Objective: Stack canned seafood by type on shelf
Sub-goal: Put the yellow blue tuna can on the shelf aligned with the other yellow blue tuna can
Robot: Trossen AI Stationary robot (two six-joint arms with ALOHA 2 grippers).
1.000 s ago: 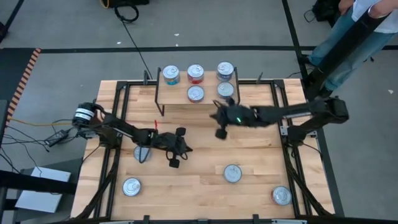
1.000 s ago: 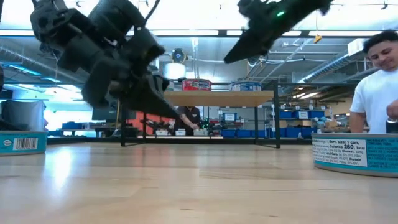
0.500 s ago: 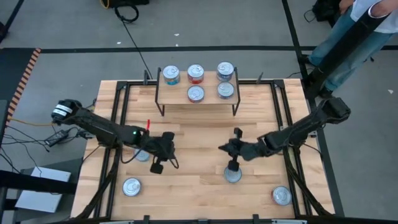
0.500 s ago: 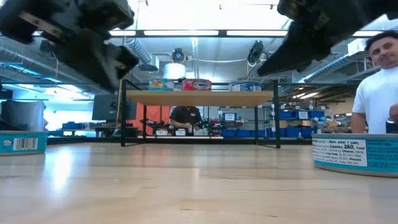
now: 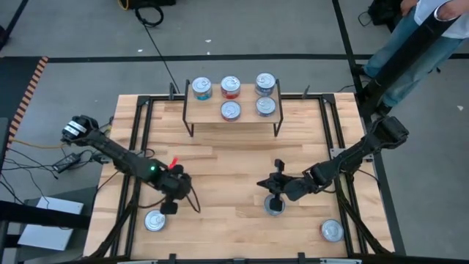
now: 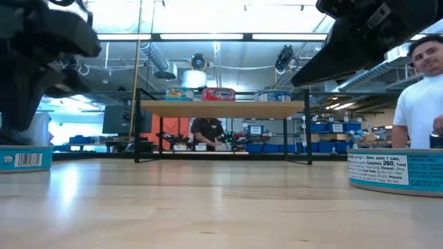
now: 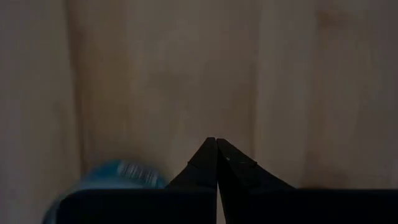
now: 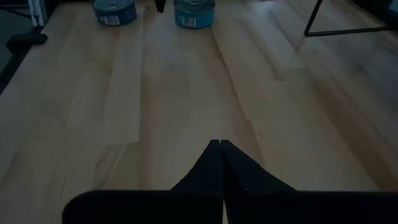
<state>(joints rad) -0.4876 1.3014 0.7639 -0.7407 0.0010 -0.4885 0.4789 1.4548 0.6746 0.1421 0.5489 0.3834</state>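
While both pincers hang closed, five tins crowd the shelf, person beyond.

Grey floor all around the wooden table, crossed by dark tape lines. Long ceiling lights glow over a workshop (blue bins on shelves). One person sits far back, another stands close by.

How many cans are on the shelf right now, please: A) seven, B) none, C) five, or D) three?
C: the high view shows three cans along the back of the shelf, such as the red-labelled can, and two in front.
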